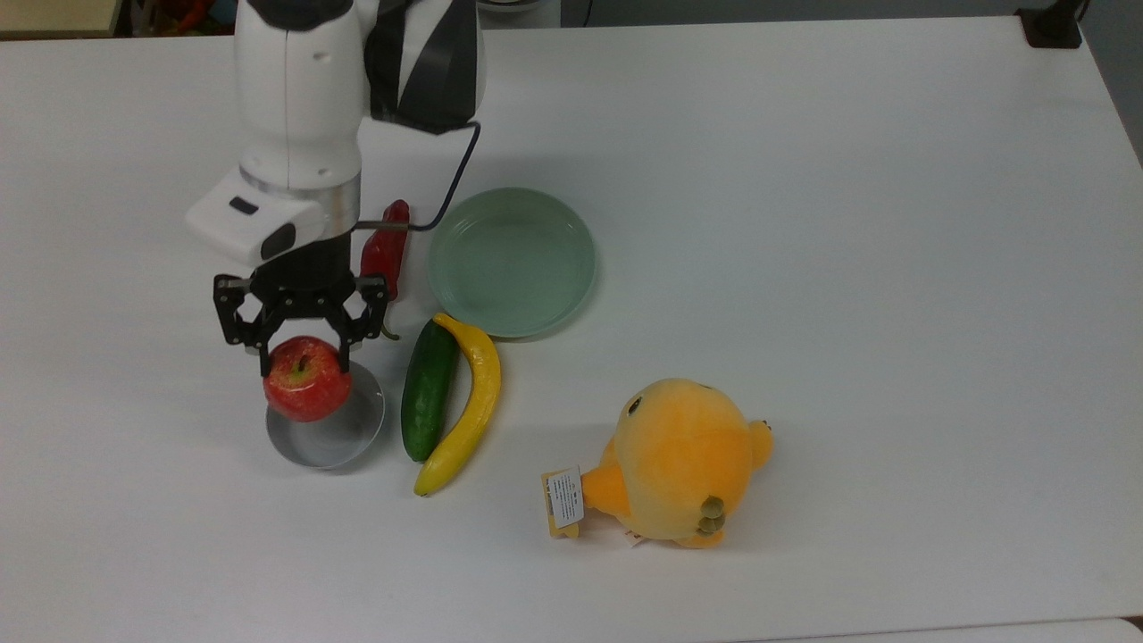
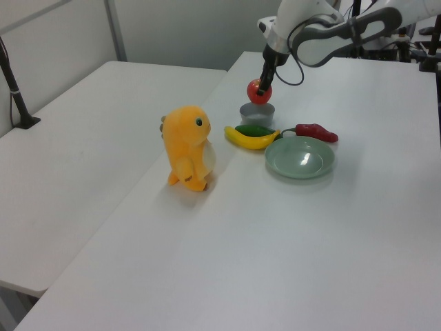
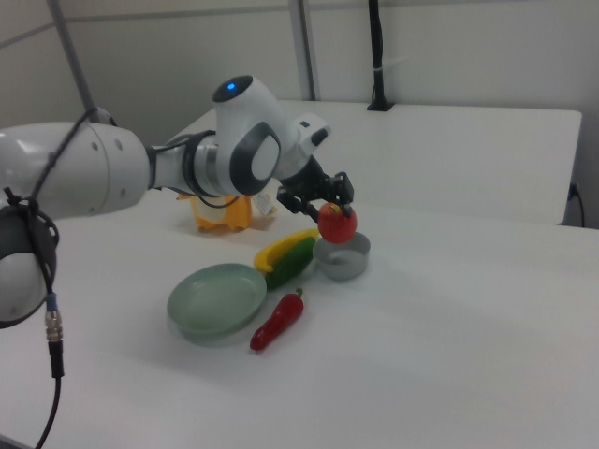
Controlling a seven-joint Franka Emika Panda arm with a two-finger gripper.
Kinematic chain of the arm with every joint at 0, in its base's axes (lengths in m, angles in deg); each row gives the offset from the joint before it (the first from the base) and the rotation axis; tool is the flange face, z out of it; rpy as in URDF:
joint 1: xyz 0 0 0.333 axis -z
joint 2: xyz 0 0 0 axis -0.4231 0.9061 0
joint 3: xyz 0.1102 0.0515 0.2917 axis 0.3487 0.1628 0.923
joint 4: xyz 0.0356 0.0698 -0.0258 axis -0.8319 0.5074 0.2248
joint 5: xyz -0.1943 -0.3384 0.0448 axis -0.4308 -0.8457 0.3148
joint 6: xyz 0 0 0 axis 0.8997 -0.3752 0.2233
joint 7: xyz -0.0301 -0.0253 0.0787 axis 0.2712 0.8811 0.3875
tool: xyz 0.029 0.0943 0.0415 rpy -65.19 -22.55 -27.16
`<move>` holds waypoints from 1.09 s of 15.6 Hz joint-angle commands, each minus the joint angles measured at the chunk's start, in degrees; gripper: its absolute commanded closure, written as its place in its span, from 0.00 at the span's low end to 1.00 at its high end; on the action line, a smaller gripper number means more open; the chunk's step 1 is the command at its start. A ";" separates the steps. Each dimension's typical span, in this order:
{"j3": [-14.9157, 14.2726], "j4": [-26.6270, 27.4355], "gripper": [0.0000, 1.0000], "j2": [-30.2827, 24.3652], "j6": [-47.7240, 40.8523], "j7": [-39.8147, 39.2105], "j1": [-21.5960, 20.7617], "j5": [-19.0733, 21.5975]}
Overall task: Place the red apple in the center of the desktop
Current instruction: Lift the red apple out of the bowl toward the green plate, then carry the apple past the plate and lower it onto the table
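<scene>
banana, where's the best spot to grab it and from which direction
Grip the banana across its narrow middle, coming straight down. It lies flat on the desktop, curved, with the cucumber pressed along the top view's left side, so one finger would probably have to wedge between them. Nearer its lower tip, past the cucumber's end, both sides look free, likely the easier hold.

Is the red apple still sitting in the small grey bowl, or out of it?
Out. The gripper holds the red apple above the small grey bowl, with a clear gap between them in the left view.
</scene>
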 commanded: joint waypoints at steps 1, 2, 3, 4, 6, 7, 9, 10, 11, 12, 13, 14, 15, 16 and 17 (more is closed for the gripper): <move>3.06 9.34 0.74 -9.66 -2.97 0.51 1.17 1.27; 4.02 10.84 0.75 -10.98 -4.03 0.51 0.99 1.62; 5.42 12.33 0.75 -12.29 -5.43 0.51 0.90 1.97; 6.66 13.30 0.75 -13.44 -7.36 0.51 0.90 1.97; 8.77 14.28 0.75 -16.07 -12.45 0.51 0.73 2.93; 9.39 14.45 0.75 -17.31 -15.17 0.51 0.29 4.68; 9.92 15.06 0.75 -19.50 -19.75 0.51 -2.16 6.89; 10.01 16.03 0.75 -20.56 -21.51 0.60 -3.31 7.07; 10.10 16.73 0.75 -21.53 -22.83 0.60 -4.45 7.42; 10.18 17.44 0.75 -22.23 -23.98 0.60 -5.85 8.21; 10.27 17.70 0.75 -22.59 -25.21 0.60 -6.91 8.74; 10.27 17.71 0.75 -22.59 -26.53 0.60 -8.05 8.83; 10.36 17.79 0.75 -22.42 -27.50 0.60 -9.20 8.83; 10.45 17.79 0.75 -22.15 -28.03 0.60 -10.34 8.83; 10.45 17.79 0.75 -21.63 -28.03 0.69 -11.31 8.92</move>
